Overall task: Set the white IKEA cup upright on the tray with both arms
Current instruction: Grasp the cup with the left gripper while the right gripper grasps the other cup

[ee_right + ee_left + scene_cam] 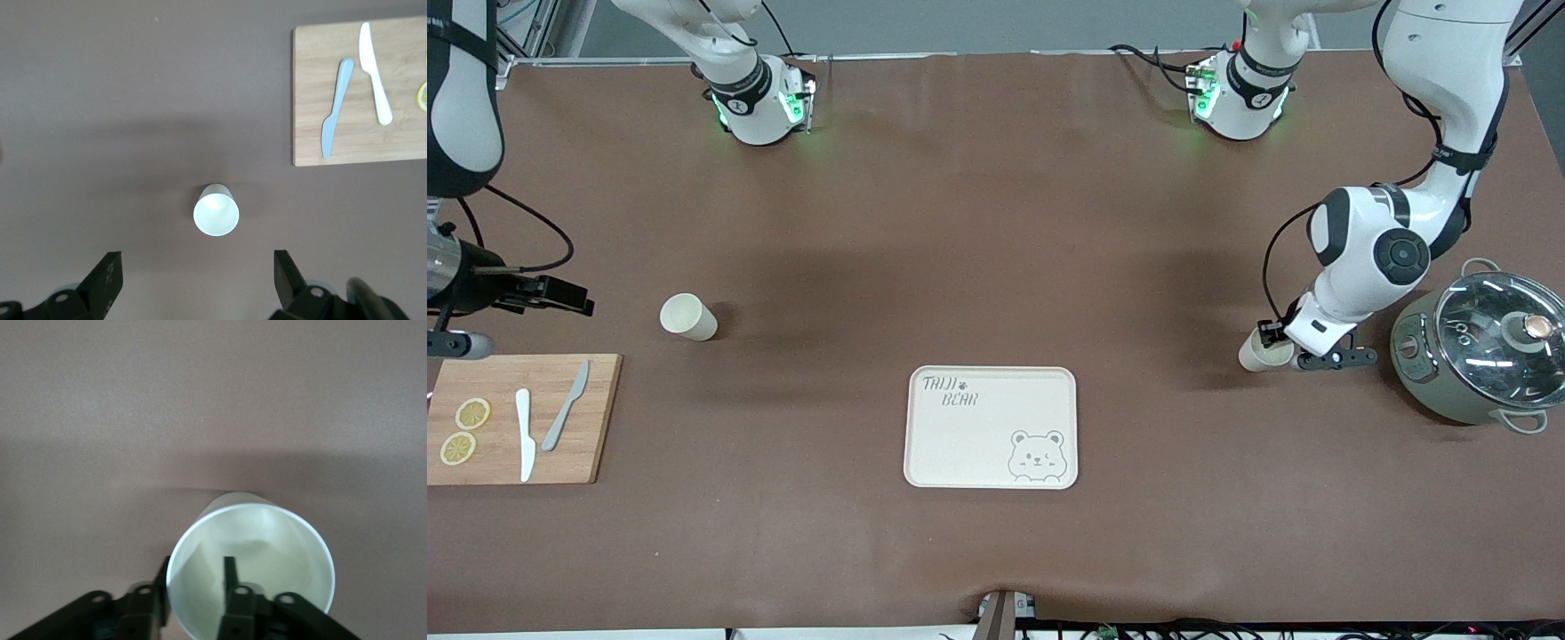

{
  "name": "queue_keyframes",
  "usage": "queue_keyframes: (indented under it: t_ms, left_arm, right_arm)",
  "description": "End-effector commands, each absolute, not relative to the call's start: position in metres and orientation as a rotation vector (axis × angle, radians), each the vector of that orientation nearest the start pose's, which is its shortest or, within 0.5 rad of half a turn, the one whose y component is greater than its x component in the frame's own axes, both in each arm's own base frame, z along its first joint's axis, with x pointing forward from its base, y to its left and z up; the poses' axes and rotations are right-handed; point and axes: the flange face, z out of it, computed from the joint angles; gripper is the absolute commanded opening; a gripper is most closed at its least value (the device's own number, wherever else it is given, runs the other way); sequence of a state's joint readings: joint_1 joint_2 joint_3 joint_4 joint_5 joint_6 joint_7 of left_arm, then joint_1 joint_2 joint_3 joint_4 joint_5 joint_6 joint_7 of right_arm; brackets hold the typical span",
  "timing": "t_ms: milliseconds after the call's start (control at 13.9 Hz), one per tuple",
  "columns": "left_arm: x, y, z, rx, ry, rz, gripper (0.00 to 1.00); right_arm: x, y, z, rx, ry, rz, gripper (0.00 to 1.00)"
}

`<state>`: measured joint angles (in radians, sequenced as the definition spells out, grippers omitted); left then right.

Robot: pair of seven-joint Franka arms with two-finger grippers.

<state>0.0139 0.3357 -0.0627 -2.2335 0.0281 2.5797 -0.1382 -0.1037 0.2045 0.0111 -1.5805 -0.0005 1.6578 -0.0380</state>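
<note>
The cream tray (992,444) with "TAIJI BEAR" lettering and a bear face lies bare, nearest the front camera at mid-table. One white cup (1261,356) stands toward the left arm's end of the table. My left gripper (1279,348) is down on this cup (267,540). It (195,570) is closing, one finger inside the mouth and one outside the wall. A second white cup (688,316) sits toward the right arm's end. My right gripper (547,304) hangs high above the table by the wooden board. It (193,280) is open wide and empty, with that cup (216,211) below it.
A grey-green cooker (1432,373) with a glass lid stands right beside the left gripper's cup. A wooden cutting board (596,418) with two knives and lemon slices lies at the right arm's end; it also shows in the right wrist view (307,93).
</note>
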Motion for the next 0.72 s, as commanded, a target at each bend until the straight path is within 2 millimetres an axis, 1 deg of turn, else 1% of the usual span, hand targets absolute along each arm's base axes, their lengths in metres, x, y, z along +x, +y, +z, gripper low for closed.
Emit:
queue_keyframes:
  t_ms: [0, 72, 144, 216, 288, 360, 432, 504, 648]
  left_arm:
    - [0.557, -0.031, 0.217, -3.144, -0.075, -0.036, 0.00]
    - [0.560, -0.032, 0.220, -3.144, -0.075, -0.048, 0.00]
    - [0.563, -0.037, 0.224, -3.146, -0.057, -0.060, 0.00]
    - [0.568, -0.044, 0.234, -3.150, -0.042, -0.086, 0.00]
    - [0.570, -0.064, 0.241, -3.163, 0.000, -0.098, 0.00]
    - [0.576, -0.077, 0.251, -3.171, 0.028, -0.103, 0.00]
    - [0.583, -0.083, 0.261, -3.173, 0.041, -0.096, 0.00]
    - [0.591, -0.097, 0.273, -3.178, 0.068, -0.096, 0.00]
    - [0.604, -0.126, 0.296, -3.193, 0.039, -0.105, 0.00]
  right_arm:
    - [0.617, -0.066, 0.487, -3.111, 0.122, 0.262, 1.00]
    - [0.617, -0.071, 0.485, -3.106, 0.144, 0.266, 1.00]
    - [0.619, -0.076, 0.478, -3.105, 0.175, 0.276, 1.00]
    - [0.624, -0.081, 0.460, -3.092, 0.231, 0.310, 1.00]
    - [0.626, -0.082, 0.454, -3.089, 0.233, 0.325, 1.00]
    - [0.626, -0.083, 0.454, -3.096, 0.225, 0.324, 1.00]
    - [0.625, -0.085, 0.447, -3.090, 0.239, 0.356, 1.00]
    - [0.627, -0.093, 0.438, -3.077, 0.268, 0.364, 1.00]
    - [0.634, -0.110, 0.396, -3.061, 0.291, 0.397, 1.00]
